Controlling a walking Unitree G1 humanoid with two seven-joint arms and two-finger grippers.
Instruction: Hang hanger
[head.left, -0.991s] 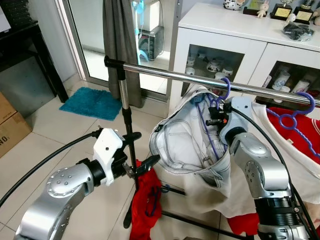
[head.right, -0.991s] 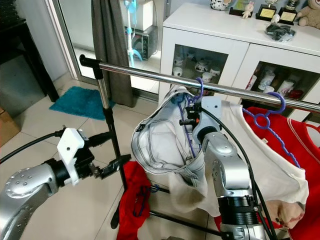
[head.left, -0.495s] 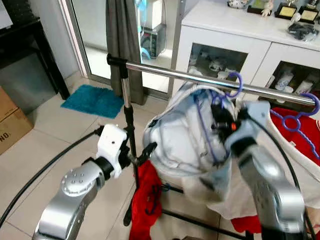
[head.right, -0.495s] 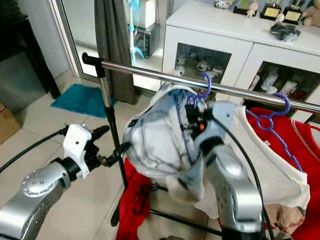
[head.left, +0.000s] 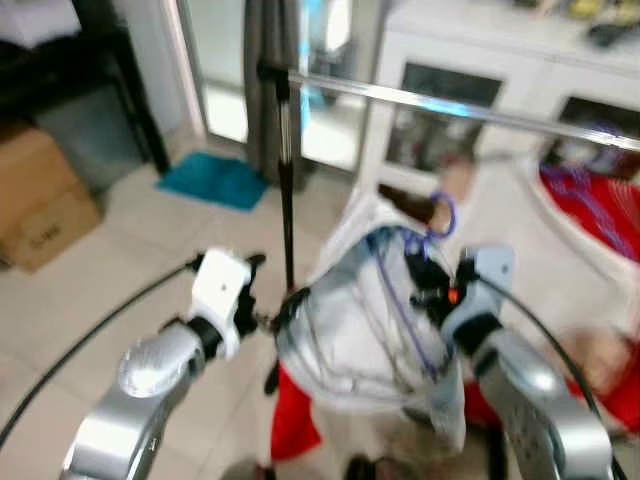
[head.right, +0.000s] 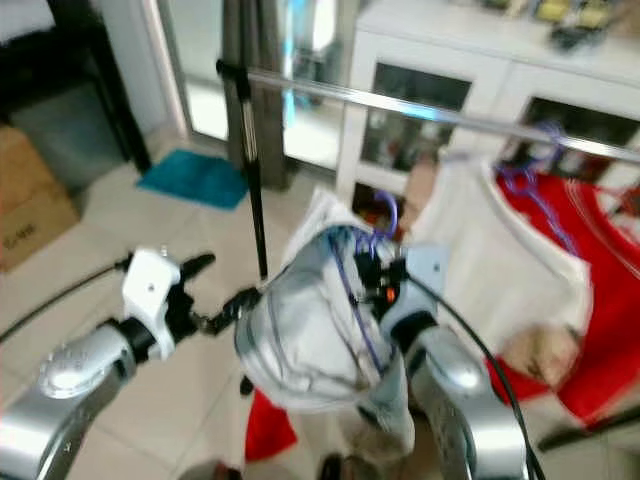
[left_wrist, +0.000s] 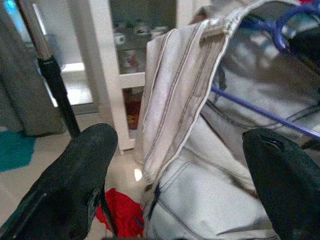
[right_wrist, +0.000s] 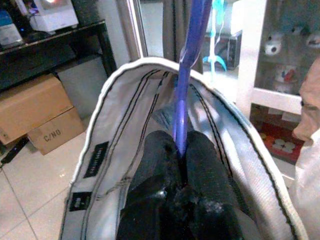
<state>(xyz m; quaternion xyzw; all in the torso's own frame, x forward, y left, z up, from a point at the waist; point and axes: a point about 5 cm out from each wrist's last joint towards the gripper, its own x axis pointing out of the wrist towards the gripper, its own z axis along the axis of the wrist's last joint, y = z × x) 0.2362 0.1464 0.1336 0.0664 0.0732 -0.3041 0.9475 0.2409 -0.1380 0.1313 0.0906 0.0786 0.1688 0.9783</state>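
My right end effector (right_wrist: 182, 150) is clamped on the purple hanger (right_wrist: 186, 85), which carries pale trousers (head.left: 365, 320). My left end effector (left_wrist: 175, 165) is spread wide beside the waistband. The rail (head.left: 440, 103) is above. Step: carrying. Next: carry the hanger away from the rail.
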